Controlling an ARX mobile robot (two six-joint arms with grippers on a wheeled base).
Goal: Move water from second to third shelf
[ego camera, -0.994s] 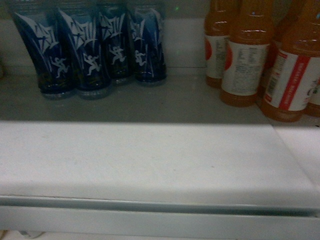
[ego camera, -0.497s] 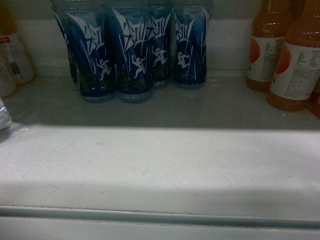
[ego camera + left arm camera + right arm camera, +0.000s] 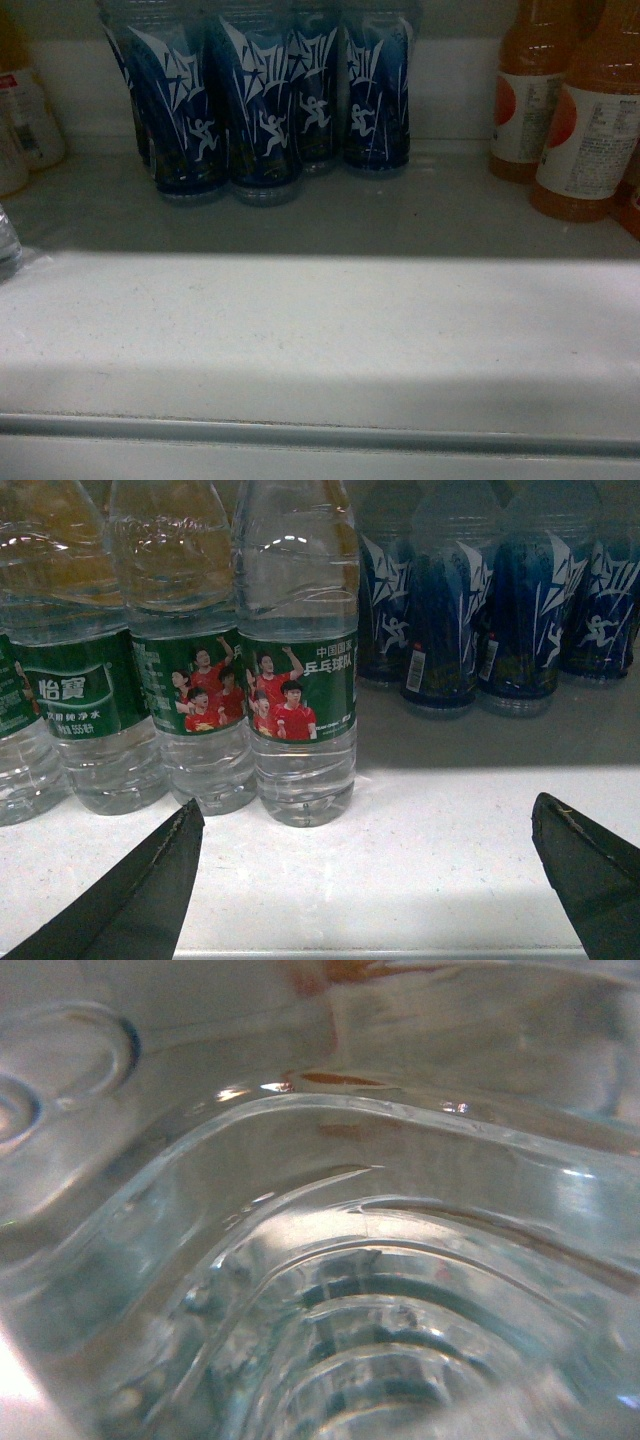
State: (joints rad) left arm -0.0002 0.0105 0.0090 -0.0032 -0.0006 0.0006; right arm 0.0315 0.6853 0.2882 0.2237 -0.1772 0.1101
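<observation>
Several water bottles stand packed in a row at the left of our left wrist view, and the water (image 3: 300, 695) we want is the rightmost of them, just left of centre, touching its neighbour (image 3: 195, 695) and upright on the white shelf (image 3: 450, 850). Our left claw (image 3: 370, 880) is spread wide, its dark fingers at the lower corners of the frame, nothing between them. We judge the main risk to be that tight packing: a finger slipping in on the left could catch the neighbour and topple it, while the blue-labelled bottles (image 3: 470, 620) at the upper right stand apart in the shadow. The bottle is thin, clear, ribbed plastic with a glossy green wrap, so a hard squeeze may buckle it and a soft one may let it slide. Our right wrist view shows only blurred ribbed clear plastic pressed close to the lens; of the right claw we cannot tell the state.
</observation>
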